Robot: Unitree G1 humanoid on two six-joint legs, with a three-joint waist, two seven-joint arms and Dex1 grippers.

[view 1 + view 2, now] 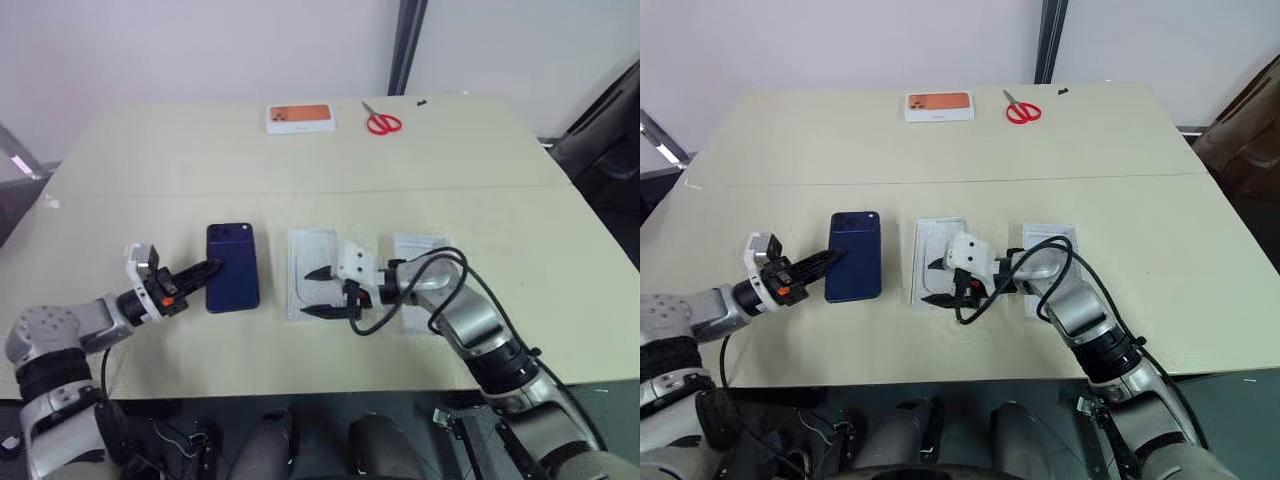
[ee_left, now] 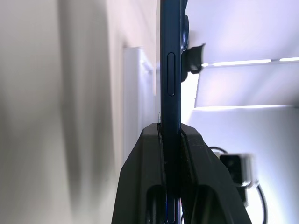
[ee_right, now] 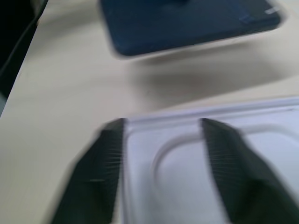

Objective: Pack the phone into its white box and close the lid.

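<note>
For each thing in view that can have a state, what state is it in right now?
phone: pinched at one edge by the left gripper, lifted off the table, back facing up
left gripper: jaws shut on the phone
right gripper: jaws open, holding nothing, above the white insert
white insert: flat on the table, recess up
scissors: closed, lying flat
orange-topped box: lidded

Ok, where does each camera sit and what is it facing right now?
Left eye view: head, looking down over the table; both arms show.
Right eye view: same head camera, same scene.
Left wrist view: on the left arm, along the left hand shut on the phone's edge.
Right wrist view: on the right arm, along the open right hand over the white insert.
Shared: the phone.
</note>
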